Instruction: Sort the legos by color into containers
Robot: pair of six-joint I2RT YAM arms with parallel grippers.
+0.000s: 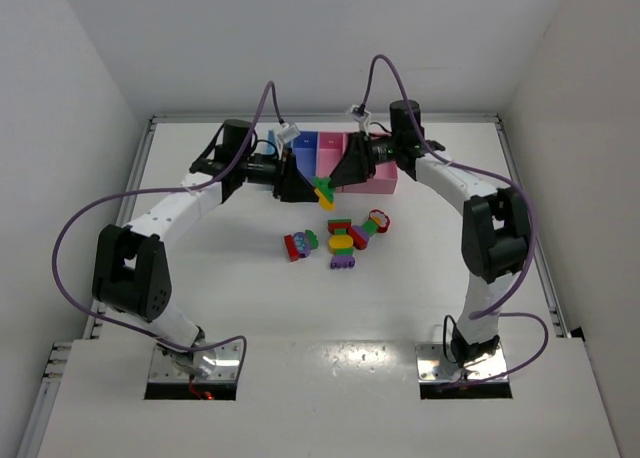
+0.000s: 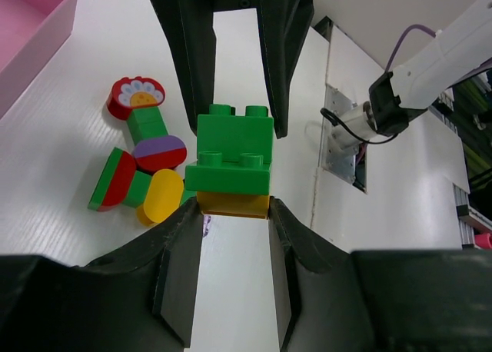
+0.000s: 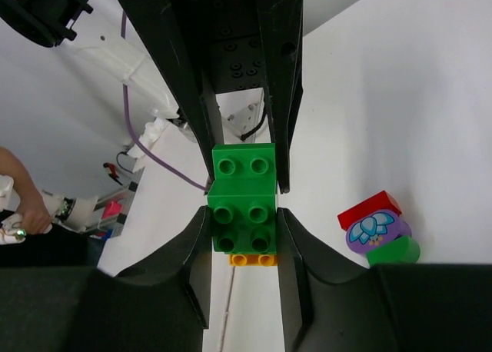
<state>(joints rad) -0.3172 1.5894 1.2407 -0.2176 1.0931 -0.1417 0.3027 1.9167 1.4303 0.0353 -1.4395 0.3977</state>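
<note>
Left end effector and right end effector both pinching same green-and-yellow clump; holding it up over tabletop, just in front of containers; probably getting ready for pulling it apart by colour; no piece of it sitting in any bin yet; other legos lying in mixed clumps near middle of tabletop, apart from containers; cannot tell if anything is lying inside bins; most sorting looking not yet done.
</note>
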